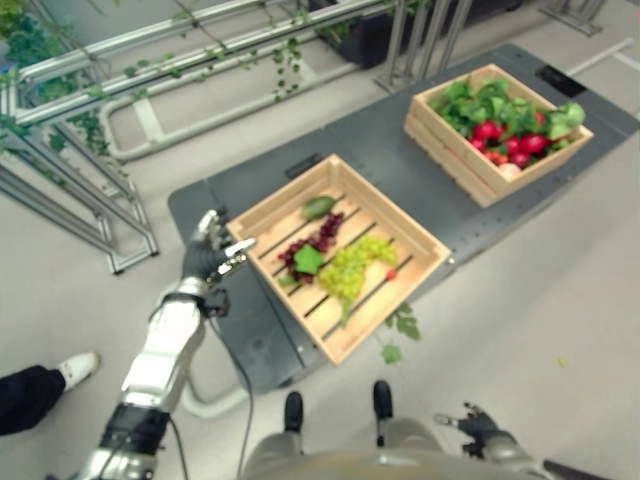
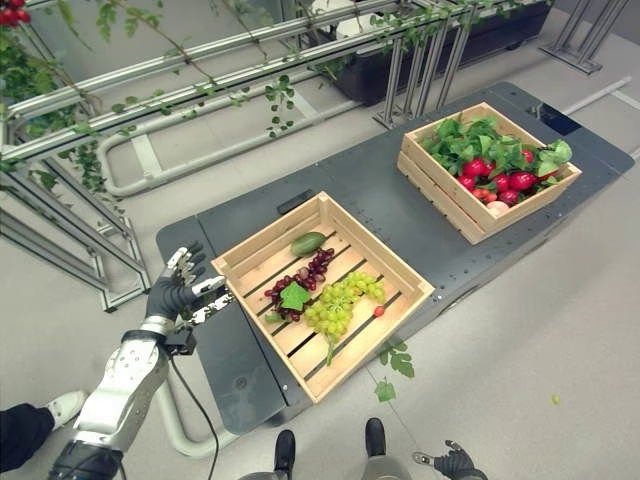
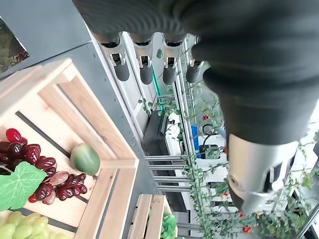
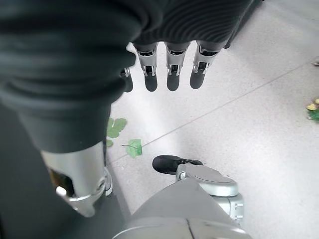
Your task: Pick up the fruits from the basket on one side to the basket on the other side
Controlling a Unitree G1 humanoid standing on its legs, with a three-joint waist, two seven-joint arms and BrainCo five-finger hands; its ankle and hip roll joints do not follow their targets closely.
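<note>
Two wooden crates stand on a dark grey platform (image 2: 400,225). The near crate (image 2: 322,290) holds purple grapes (image 2: 303,278), a green leaf (image 2: 294,296), green grapes (image 2: 342,297), a green oval fruit (image 2: 307,243) and a small red fruit (image 2: 379,311). The far crate (image 2: 487,170) is full of red fruits (image 2: 495,180) and leafy greens. My left hand (image 2: 176,287) hovers open just left of the near crate's corner, holding nothing; its fingers (image 3: 145,69) are straight. My right hand (image 2: 457,464) hangs by my side just above table height, fingers (image 4: 172,74) straight and empty.
A metal frame with climbing vines (image 2: 200,80) runs behind and left of the platform. Loose green leaves (image 2: 395,362) lie on the floor by the near crate. A person's shoe (image 1: 75,368) and dark trouser leg show at the lower left.
</note>
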